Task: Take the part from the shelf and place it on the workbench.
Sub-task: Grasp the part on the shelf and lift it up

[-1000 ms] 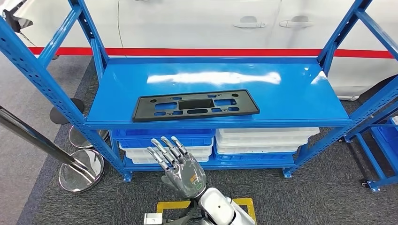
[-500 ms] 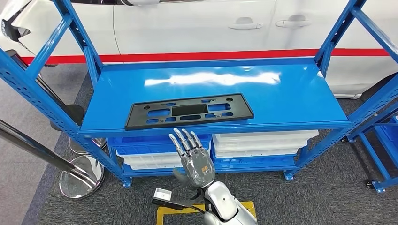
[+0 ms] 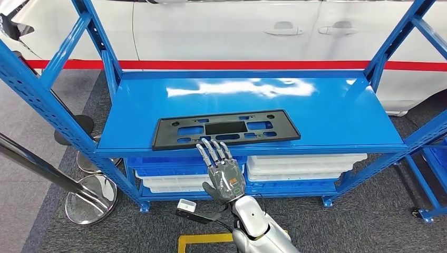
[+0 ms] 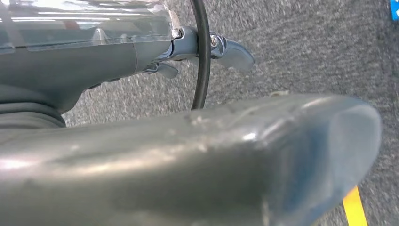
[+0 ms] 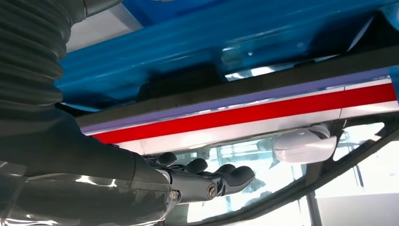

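Part, head view: black flat plate [image 3: 226, 128] with cut-out slots lies on the blue shelf [image 3: 316, 113], near its front edge, toward the shelf's left half.
Right robot hand, head view: right robot hand [image 3: 223, 174] is raised just in front of the shelf's front edge, below the part, fingers straight and apart, holding nothing, not touching the part.
Under the shelf, head view: blue and white bins [image 3: 303, 163] are stacked on the lower level.
Behind the shelf, head view: white car [image 3: 221, 31] with a red stripe.
Left robot hand, left wrist view: left robot hand [image 4: 188, 47] hangs over grey carpet [image 4: 306, 47]; I cannot tell how its fingers are set.
Right robot hand, right wrist view: dark fingers [image 5: 221, 179] extended in front of the shelf's blue edge, with nothing in them.
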`<action>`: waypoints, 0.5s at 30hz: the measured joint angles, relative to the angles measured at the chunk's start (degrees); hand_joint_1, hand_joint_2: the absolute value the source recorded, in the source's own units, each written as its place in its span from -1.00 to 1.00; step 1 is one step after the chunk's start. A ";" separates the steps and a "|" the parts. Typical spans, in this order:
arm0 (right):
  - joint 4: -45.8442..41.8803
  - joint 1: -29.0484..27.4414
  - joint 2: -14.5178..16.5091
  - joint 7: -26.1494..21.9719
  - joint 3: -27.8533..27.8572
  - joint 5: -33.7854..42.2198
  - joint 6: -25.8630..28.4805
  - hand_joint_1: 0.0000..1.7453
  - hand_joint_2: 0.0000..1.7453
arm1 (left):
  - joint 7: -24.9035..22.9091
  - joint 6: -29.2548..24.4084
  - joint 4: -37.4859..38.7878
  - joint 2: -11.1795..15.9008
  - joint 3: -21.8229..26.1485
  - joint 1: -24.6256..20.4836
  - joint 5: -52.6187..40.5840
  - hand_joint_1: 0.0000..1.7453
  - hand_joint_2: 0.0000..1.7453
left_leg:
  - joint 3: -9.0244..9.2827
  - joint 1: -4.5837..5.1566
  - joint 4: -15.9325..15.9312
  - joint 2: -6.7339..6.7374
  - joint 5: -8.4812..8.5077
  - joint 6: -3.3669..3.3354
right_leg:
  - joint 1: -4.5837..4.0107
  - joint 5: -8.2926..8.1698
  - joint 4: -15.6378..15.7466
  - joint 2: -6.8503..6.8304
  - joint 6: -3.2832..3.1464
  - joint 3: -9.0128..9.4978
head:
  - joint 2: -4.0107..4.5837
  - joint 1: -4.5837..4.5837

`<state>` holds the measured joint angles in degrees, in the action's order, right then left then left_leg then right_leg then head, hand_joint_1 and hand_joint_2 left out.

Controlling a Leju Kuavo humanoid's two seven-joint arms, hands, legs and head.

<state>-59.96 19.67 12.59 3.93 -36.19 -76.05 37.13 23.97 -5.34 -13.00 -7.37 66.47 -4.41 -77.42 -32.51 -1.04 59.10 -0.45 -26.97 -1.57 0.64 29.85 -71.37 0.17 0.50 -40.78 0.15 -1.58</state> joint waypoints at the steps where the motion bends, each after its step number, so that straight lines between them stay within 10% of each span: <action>1: 0.14 0.22 0.00 0.00 0.13 -0.01 0.03 -1.00 1.00 | -0.02 0.01 0.01 -0.01 0.00 0.01 -0.04 -1.00 -1.00 | 0.41 0.02 -0.03 -0.04 -0.31 0.10 | -0.17 -2.57 4.06 -0.01 -0.46 1.52 | 0.00 0.00; 3: 0.46 0.90 0.01 -0.01 0.53 0.10 0.10 -1.00 1.00 | -0.06 0.01 0.05 -0.07 0.00 -0.11 -0.09 -1.00 -1.00 | 0.87 0.17 -0.03 -0.06 -0.85 0.56 | -0.65 -5.21 10.42 -0.07 -1.25 4.14 | 0.00 0.00; 8: 1.13 2.22 0.13 -0.03 1.39 0.48 0.13 -1.00 1.00 | -0.22 0.02 0.09 0.11 -0.01 -0.42 -0.17 -1.00 -1.00 | 1.10 0.08 0.52 0.22 -2.03 2.16 | -0.57 -4.84 13.41 0.11 -1.99 5.94 | 0.00 -0.01; 12: 1.71 3.35 0.30 -0.30 1.96 1.45 0.11 -1.00 1.00 | -0.41 0.09 0.09 0.31 -0.02 -0.59 -0.36 -1.00 -1.00 | -5.70 -0.14 13.07 0.25 -6.74 2.91 | -0.40 -4.00 14.00 -0.11 -2.65 7.59 | 0.00 0.00; 15: 2.33 3.71 0.33 -0.80 2.62 2.28 0.09 -1.00 1.00 | -0.57 0.19 0.09 0.56 -0.02 -0.49 -0.40 -1.00 -1.00 | -7.14 -0.20 12.43 0.27 -3.07 3.12 | -0.42 -2.90 13.83 0.02 -2.53 8.89 | 0.00 -0.01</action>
<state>-57.63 23.38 12.92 3.14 -33.57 -73.77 37.23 23.40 -5.15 -12.92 -6.81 66.45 -4.90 -77.82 -39.65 -1.24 71.53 -0.18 -30.03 1.55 0.22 26.95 -57.54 0.19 -2.03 -31.89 0.15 -1.59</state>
